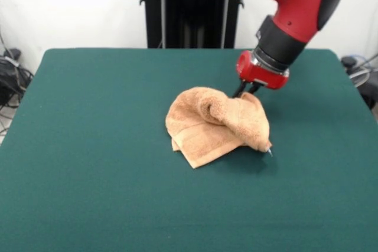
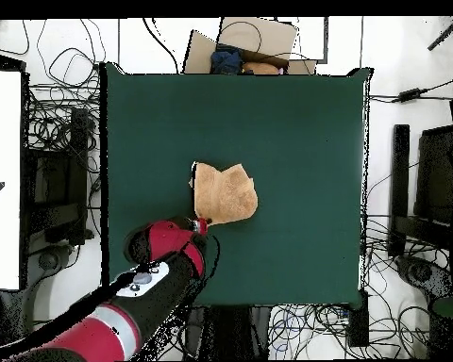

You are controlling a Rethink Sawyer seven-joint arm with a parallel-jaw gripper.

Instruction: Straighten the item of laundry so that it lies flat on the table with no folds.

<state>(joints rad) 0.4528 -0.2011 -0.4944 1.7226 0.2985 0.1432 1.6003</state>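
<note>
Towel (image 1: 215, 123) bunched and doubled over itself near the middle of the green table (image 1: 88, 146), gripper (image 1: 247, 89) low at its far edge, fingers half buried so grip impossible to tell, flattening barely begun, all folds left.

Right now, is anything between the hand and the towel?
Nothing visible. The hand is already at the far edge of the bunched towel, its tips hidden behind the raised fold. Around the towel only bare table shows.
</note>
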